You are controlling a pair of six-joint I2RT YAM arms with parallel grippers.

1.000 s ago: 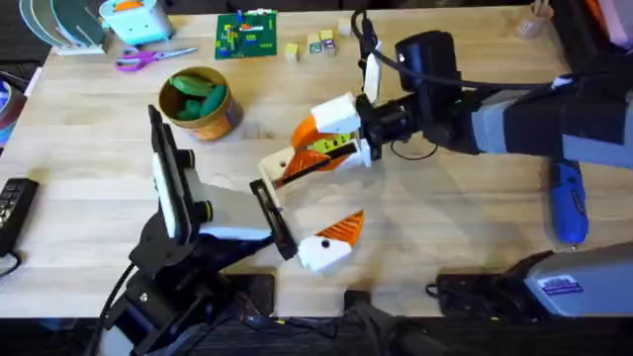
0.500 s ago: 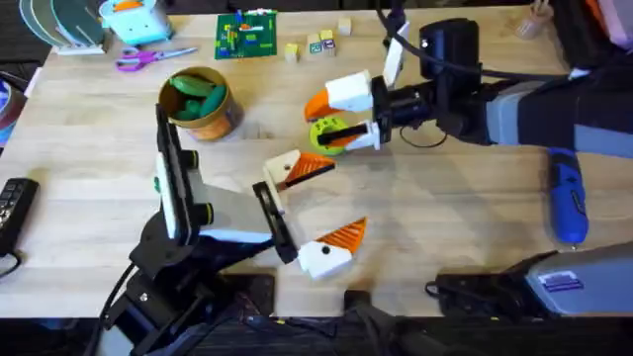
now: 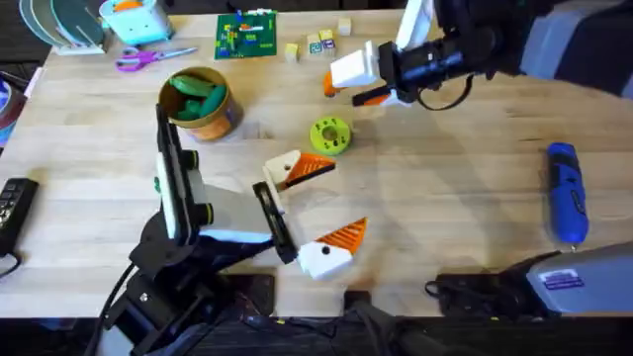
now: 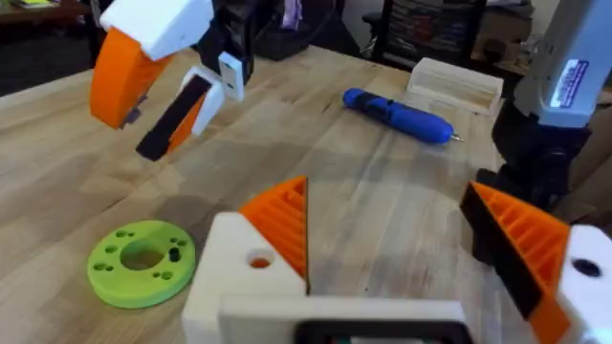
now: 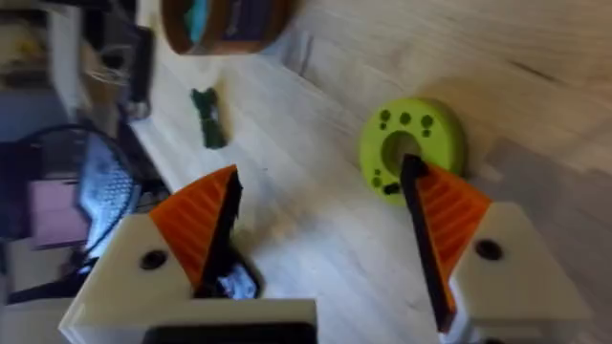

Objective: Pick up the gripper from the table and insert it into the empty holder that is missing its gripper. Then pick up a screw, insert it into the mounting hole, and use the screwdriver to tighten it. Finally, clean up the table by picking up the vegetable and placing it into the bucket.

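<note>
The right gripper (image 3: 358, 82) is held up at the upper middle, fingers spread, nothing pinched. The left gripper (image 3: 315, 213) sits at center frame, spread wide too. A green disc (image 3: 329, 134) lies between them. The bucket (image 3: 201, 102) is seen upper left with a vegetable (image 3: 194, 90) inside. The screwdriver (image 3: 567, 192) is parked far right.

A wooden surface (image 4: 382, 201) carries a lime-green round disc (image 4: 142, 263) with holes and a blue screwdriver (image 4: 399, 115) farther off, while another white-and-orange tool (image 4: 158, 91) hangs, fingers apart, above the disc
</note>
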